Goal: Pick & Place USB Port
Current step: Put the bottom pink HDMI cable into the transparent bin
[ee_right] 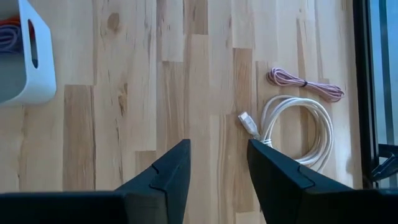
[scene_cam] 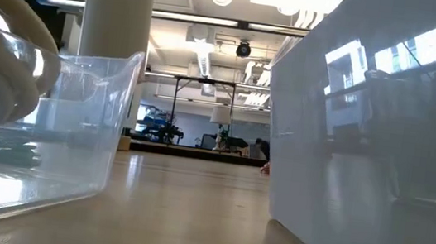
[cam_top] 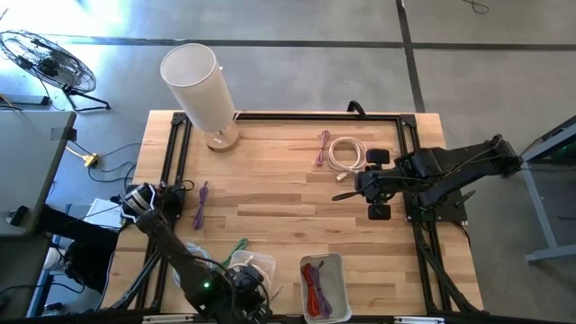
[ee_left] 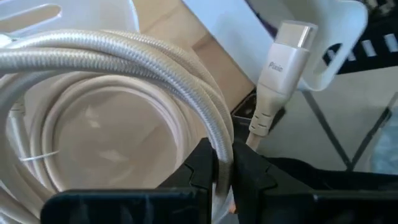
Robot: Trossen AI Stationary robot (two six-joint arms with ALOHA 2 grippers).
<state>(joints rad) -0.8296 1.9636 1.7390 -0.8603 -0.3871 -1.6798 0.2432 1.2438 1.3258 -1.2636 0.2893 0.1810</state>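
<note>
Wooden table (cam_top: 270,207): our left gripper (ee_left: 225,171) pinches a coiled white braided USB cable (ee_left: 124,56) over the clear plastic container (scene_cam: 76,121); right gripper (ee_right: 217,165) hovers, fingers spread.

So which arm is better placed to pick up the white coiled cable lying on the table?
The right arm. Its open pincer hovers just beside the white coiled cable, while the left pincer already clamps another white cable at the near edge.

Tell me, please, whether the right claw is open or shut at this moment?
Open. In the right wrist view the right claw shows bare tabletop between its two fingers, gripping nothing; the coiled white cable lies apart from it.
</note>
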